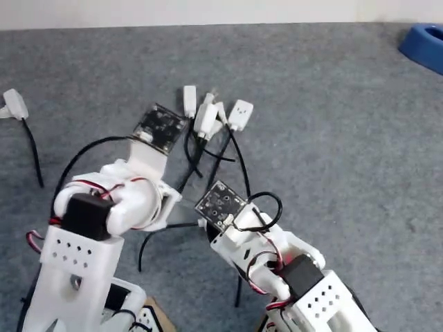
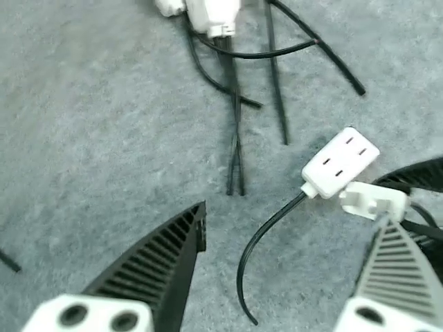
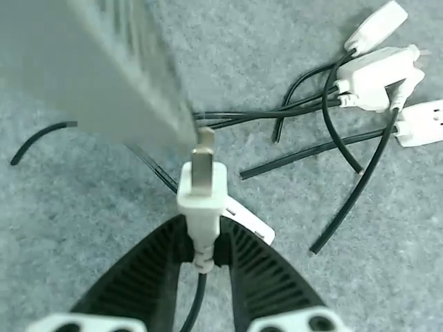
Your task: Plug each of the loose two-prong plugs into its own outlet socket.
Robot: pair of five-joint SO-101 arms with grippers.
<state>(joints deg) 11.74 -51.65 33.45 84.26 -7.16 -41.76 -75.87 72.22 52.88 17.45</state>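
Observation:
My right gripper (image 3: 204, 238) is shut on a white two-prong plug (image 3: 201, 190), with the prongs pointing away from the wrist. In the left wrist view this plug (image 2: 372, 199) lies right beside a white outlet socket (image 2: 340, 162) on the carpet; I cannot tell if they touch. My left gripper (image 2: 291, 214) is open well above that socket, with a finger on each side. A cluster of white plugs and sockets (image 1: 208, 114) with black cords lies beyond both arms. Another white plug (image 1: 14, 104) sits alone at the far left.
Black cords (image 3: 346, 149) cross the grey carpet between the arms and the cluster. A blue container (image 1: 423, 45) stands at the far right corner. The left arm (image 1: 124, 200) and right arm (image 1: 277, 256) are close together.

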